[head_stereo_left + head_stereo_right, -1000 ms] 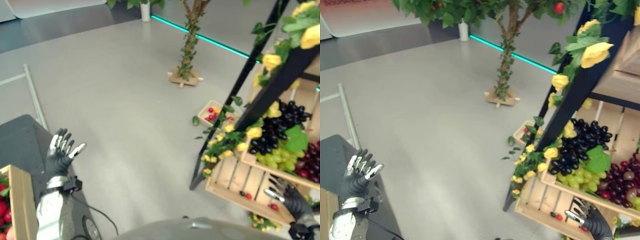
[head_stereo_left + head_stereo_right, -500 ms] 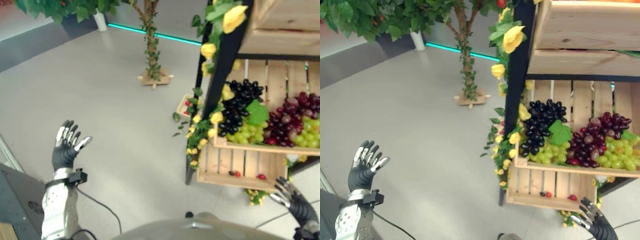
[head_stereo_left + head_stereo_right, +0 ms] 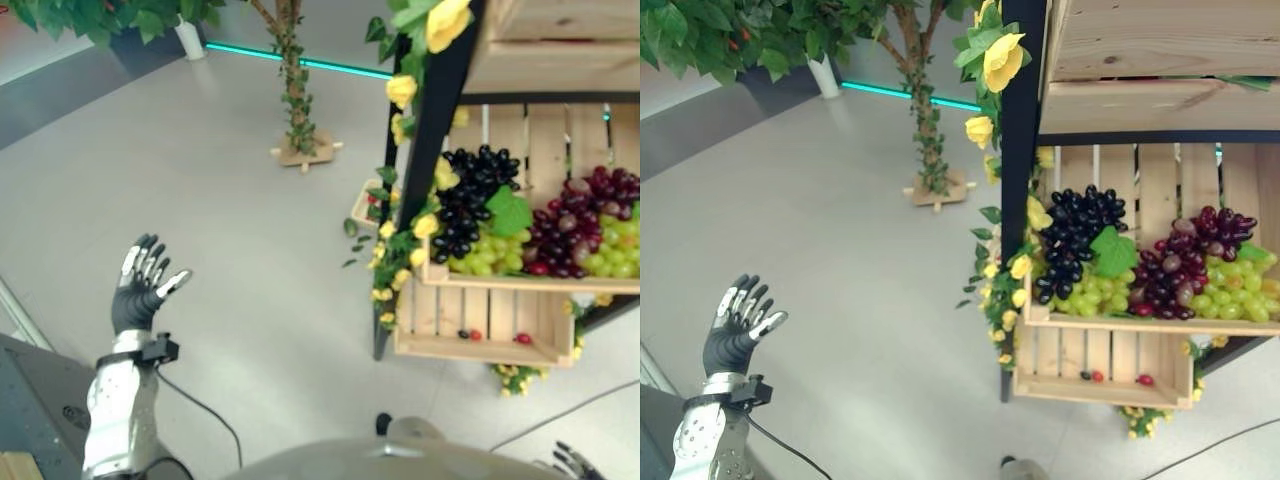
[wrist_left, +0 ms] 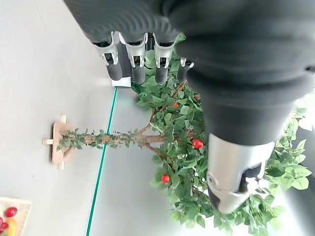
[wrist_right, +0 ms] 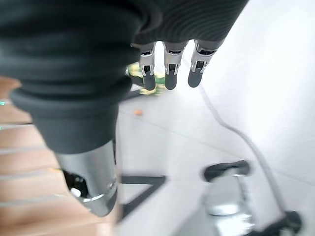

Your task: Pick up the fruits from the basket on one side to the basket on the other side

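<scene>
**Empty hands, fruit near the right one**

Silver-fingered left hand (image 3: pixel 140 292) is raised over the bare grey floor (image 3: pixel 230 200), fingers straight and spread, holding nothing. The right hand (image 5: pixel 167 64) hangs low with relaxed fingers, also empty.

Fruit sits apart from both: dark, red and green grape bunches (image 3: pixel 1140 265) in the slatted wooden crate shelf (image 3: pixel 1110 365), plus a small tray of red fruit (image 3: pixel 372 205) on the floor behind the black post (image 3: pixel 1018 150).

Risk-wise, the right hand can probably reach the crate clear of the yellow-flower vine (image 3: pixel 1000 290) on that post. Farther back stands a leafy potted tree (image 3: pixel 295 100).
</scene>
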Available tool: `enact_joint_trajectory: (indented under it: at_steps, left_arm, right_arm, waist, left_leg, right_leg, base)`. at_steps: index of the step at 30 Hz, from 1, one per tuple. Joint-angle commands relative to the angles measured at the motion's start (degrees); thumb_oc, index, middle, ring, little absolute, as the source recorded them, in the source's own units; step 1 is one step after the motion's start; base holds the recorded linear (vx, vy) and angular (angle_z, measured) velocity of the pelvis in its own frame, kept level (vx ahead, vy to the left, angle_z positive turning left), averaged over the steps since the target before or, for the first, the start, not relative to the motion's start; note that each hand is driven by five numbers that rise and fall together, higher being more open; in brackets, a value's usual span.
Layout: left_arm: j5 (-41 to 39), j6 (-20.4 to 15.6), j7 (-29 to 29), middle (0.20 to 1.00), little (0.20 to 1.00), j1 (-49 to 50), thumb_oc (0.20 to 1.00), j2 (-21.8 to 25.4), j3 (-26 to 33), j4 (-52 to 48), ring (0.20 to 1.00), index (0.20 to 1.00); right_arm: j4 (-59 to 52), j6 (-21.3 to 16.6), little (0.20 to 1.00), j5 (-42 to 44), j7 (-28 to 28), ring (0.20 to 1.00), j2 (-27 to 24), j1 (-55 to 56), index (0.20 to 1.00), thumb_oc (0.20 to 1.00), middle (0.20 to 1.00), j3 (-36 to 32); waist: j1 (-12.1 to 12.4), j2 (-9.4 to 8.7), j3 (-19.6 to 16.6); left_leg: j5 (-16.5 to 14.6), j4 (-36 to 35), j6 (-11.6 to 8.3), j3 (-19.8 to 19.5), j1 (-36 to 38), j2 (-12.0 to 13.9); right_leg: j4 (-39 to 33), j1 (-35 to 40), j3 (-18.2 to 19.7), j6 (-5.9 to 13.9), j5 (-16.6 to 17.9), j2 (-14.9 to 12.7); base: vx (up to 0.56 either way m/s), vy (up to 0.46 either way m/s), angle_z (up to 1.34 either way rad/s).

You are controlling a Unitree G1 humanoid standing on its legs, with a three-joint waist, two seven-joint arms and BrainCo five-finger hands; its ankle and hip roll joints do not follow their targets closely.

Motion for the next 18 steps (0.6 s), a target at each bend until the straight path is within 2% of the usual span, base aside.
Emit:
enact_joint_trajectory:
  at_steps: [1, 10, 18]
  left_arm:
    - [0.8, -2.5, 0.0, 1.0, 1.0, -2.4, 1.0, 3.7, -0.2, -1.6, 1.0, 1.0]
    - [0.1, -1.7, -0.2, 1.0, 1.0, -4.9, 1.0, 4.5, -5.7, -1.9, 1.0, 1.0]
    - [-0.8, -1.2, 0.0, 1.0, 1.0, -6.0, 1.0, 5.6, -7.6, -4.3, 1.0, 1.0]
  right_arm:
    - [3.1, -3.1, 1.0, -0.5, -1.9, 1.0, -0.4, -4.8, 1.0, 1.0, 1.0, 3.6]
    - [12.7, -3.7, 1.0, -3.1, -6.0, 1.0, 1.1, -14.0, 1.0, 1.0, 1.0, 12.3]
    - [14.5, -3.5, 1.0, -3.8, -8.0, 1.0, 3.0, -18.7, 1.0, 1.0, 1.0, 16.3]
  waist:
    - [1.3, -2.48, -2.2]
    - [5.1, -0.9, -2.8]
    - [8.5, -0.31, -3.8]
  left_leg:
    - [-4.1, 4.1, 2.48, -1.1, -2.6, -3.9]
    - [-3.9, 3.4, 2.81, -4.9, -2.0, -5.3]
    - [-4.4, 4.1, 3.1, -8.5, -2.4, -6.7]
  right_leg:
    - [-5.4, 6.1, -0.3, 6.42, -0.1, -3.1]
    - [-6.2, 8.7, -4.1, 6.47, -0.8, -4.2]
    - [-6.4, 10.7, -8.2, 6.68, -1.6, -5.4]
  base:
    - [0.03, 0.0, 0.16]
    - [0.04, 0.009, 0.27]
    - [0.05, 0.021, 0.37]
